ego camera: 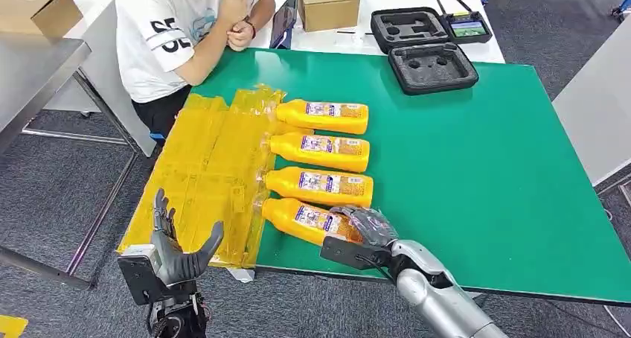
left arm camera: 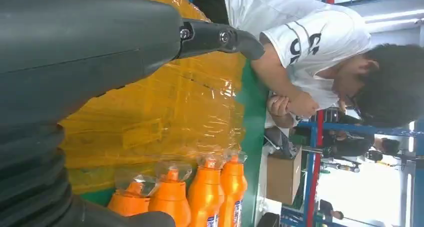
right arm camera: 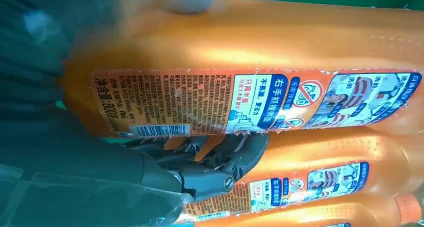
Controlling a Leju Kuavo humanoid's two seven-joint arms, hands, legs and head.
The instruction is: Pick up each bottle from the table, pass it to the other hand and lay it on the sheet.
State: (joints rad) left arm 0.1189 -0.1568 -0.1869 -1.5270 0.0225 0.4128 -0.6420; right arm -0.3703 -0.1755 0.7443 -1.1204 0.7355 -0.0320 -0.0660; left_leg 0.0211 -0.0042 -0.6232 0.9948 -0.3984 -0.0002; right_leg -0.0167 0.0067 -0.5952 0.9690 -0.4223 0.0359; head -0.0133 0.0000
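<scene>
Several orange bottles lie side by side on the green table (ego camera: 484, 167), necks pointing at the crinkled yellow sheet (ego camera: 208, 167). My right hand (ego camera: 364, 226) grips the base end of the nearest bottle (ego camera: 305, 220), which lies slightly askew on the table. In the right wrist view that bottle (right arm camera: 250, 42) is close up, with my fingers (right arm camera: 235, 157) curled between it and the neighbouring bottle (right arm camera: 320, 177). My left hand (ego camera: 175, 252) is open, palm sideways, off the table's near left corner beside the sheet. The left wrist view looks across the sheet (left arm camera: 165, 102) to the bottle necks (left arm camera: 200, 197).
A person in a white shirt (ego camera: 186, 25) sits at the far left corner, arms on the table edge. Two black foam cases (ego camera: 431, 66) (ego camera: 408, 27), a controller (ego camera: 467, 29) and a cardboard box (ego camera: 327, 3) stand at the back. A grey table (ego camera: 30, 70) stands to the left.
</scene>
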